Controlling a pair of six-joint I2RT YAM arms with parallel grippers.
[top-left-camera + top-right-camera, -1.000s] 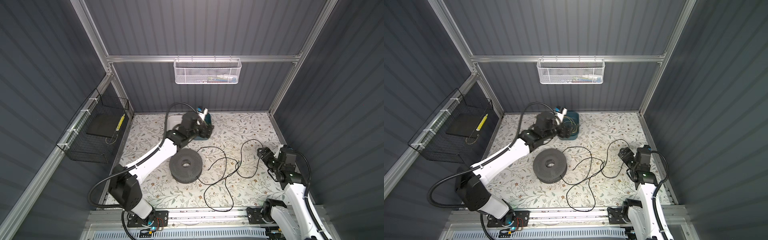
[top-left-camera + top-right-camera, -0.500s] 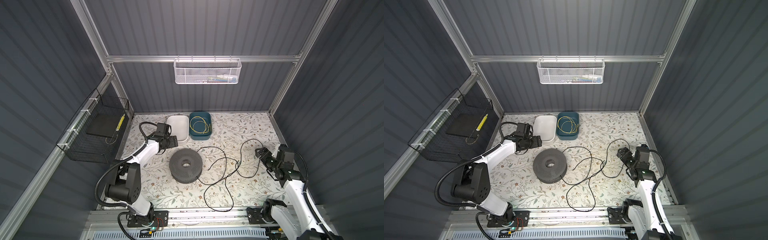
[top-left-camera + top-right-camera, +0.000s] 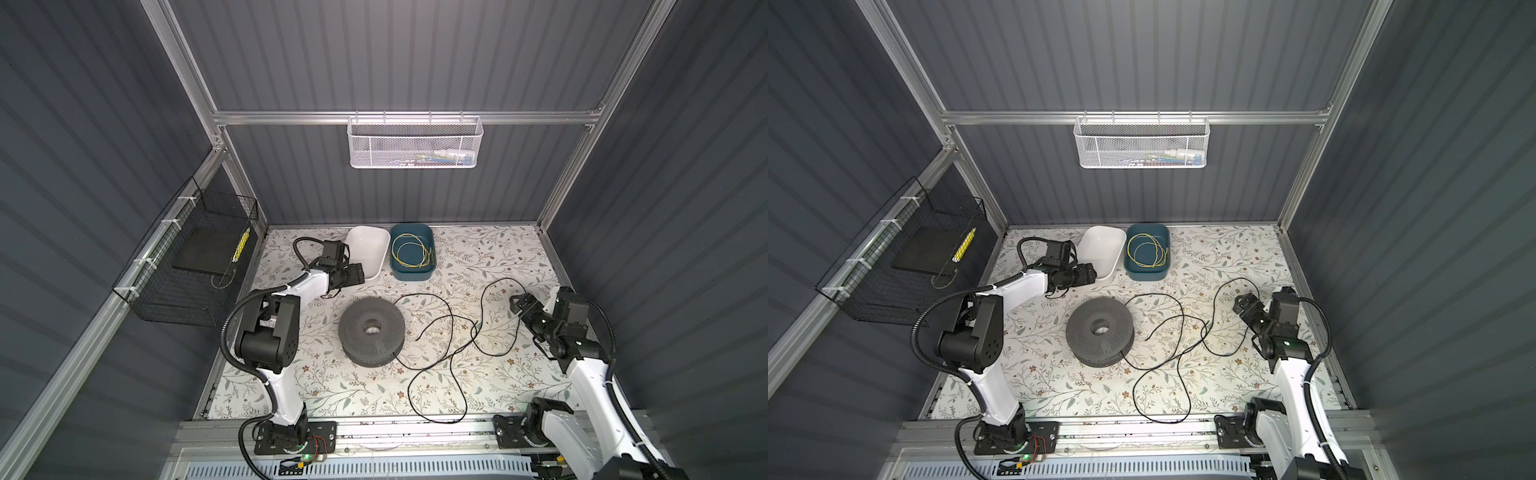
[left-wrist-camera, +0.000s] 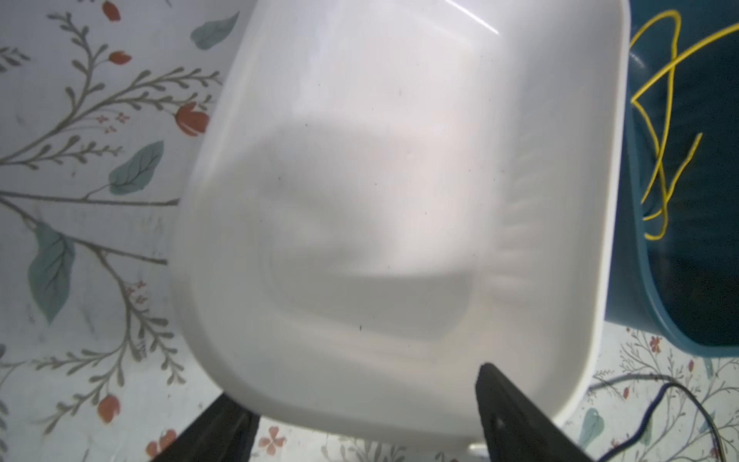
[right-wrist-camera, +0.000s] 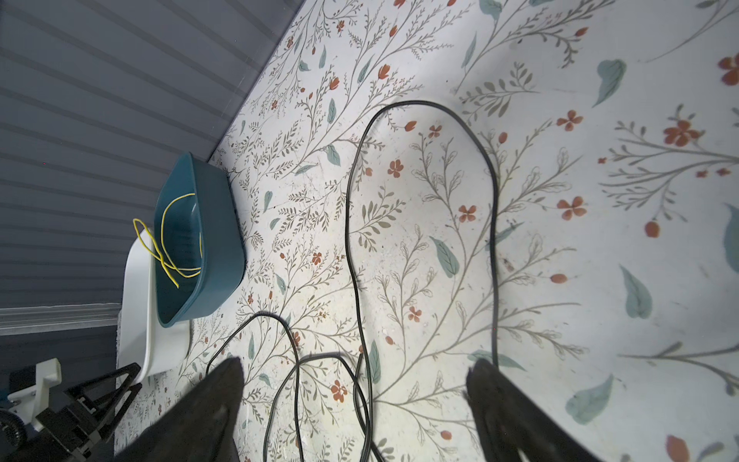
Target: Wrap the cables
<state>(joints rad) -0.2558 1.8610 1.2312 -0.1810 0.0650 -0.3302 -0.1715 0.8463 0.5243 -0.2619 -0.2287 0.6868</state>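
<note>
In the left wrist view the white bin (image 4: 400, 160) is smeared with blur and its far end runs past the frame's edge. The teal bin (image 4: 700, 280) and yellow wire (image 4: 673, 66) are cropped at the side. Only the tips of the left claw (image 4: 356, 382) show. In the right wrist view the right claw (image 5: 358, 360) and the black cable (image 5: 495, 240) run off the edge, and the teal bin hides part of the white bin. In both top views the white mesh basket (image 3: 374, 145) holds items too small to identify and the right arm (image 3: 590, 382) is cropped at its elbow. Whether the cable joins the spool (image 3: 361, 345) cannot be told
</note>
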